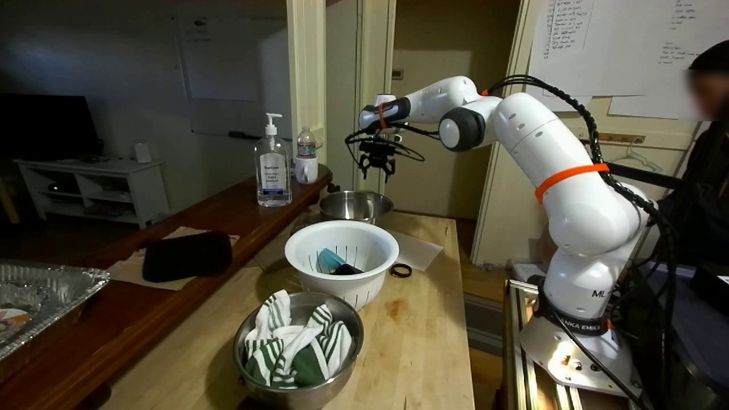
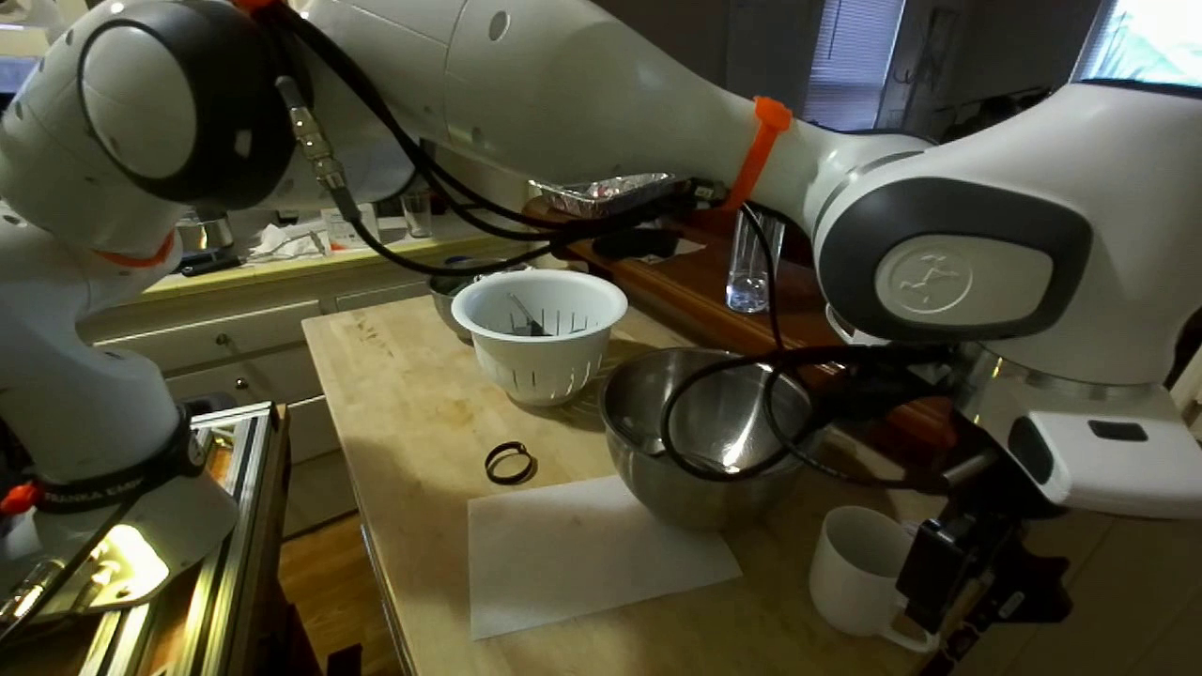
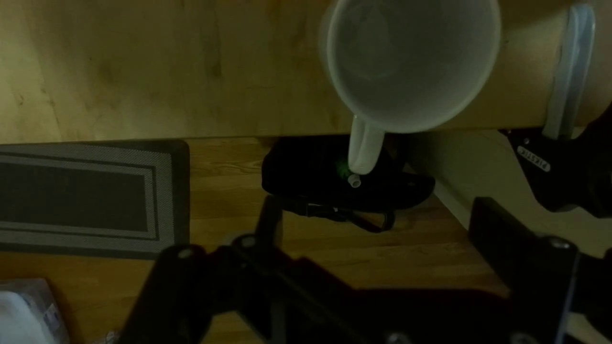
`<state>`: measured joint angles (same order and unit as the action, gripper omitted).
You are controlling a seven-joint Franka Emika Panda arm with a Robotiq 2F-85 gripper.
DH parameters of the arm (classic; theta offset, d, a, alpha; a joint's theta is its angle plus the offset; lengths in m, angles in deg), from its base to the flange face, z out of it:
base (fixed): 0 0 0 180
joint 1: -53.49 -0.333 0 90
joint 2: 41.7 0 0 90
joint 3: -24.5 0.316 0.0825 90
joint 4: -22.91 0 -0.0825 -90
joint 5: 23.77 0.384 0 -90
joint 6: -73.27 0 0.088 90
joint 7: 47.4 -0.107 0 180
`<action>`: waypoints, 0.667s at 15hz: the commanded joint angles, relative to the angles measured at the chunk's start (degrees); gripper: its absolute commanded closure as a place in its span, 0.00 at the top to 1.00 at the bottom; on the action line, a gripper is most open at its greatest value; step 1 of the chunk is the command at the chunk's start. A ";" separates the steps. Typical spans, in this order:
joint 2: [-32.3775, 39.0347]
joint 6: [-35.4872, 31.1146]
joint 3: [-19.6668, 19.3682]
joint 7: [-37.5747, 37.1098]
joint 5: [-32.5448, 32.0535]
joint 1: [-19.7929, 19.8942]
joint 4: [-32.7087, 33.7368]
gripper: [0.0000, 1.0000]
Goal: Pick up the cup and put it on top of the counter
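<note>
A white cup (image 2: 855, 573) stands upright on the pale wood top, close to its edge. In the wrist view the cup (image 3: 416, 62) is empty at the top, its handle reaching past the wood edge. It does not show in the exterior view with the whole arm. The dark reddish-brown counter (image 1: 228, 216) runs alongside, higher than the wood top; it shows in both exterior views (image 2: 695, 282). My gripper (image 1: 376, 175) is open and empty, pointing down, high above the far end. Its fingers (image 3: 377, 210) are apart and clear of the cup.
A steel bowl (image 2: 648, 469), white colander (image 1: 342, 245) and bowl of striped cloths (image 1: 299, 347) stand along the wood top. A sanitizer bottle (image 1: 273, 165) and another white mug (image 1: 306, 171) stand on the counter. A PikStik grabber (image 3: 564, 167) lies beside the cup.
</note>
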<state>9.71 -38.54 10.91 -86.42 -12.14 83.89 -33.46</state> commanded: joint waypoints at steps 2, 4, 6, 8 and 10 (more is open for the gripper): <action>1.55 -0.88 0.14 -1.17 -0.38 -1.29 1.28 1.00; 2.35 -0.19 -0.10 -2.39 -0.66 -2.07 2.10 1.00; 3.16 0.18 -0.88 -5.11 -1.20 -3.00 2.52 1.00; 3.79 0.40 -1.22 -7.09 -1.30 -3.50 2.75 1.00; 4.25 0.62 -1.60 -8.95 -1.32 -3.71 2.87 1.00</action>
<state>11.86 -38.70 10.38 -92.02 -12.78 80.61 -33.00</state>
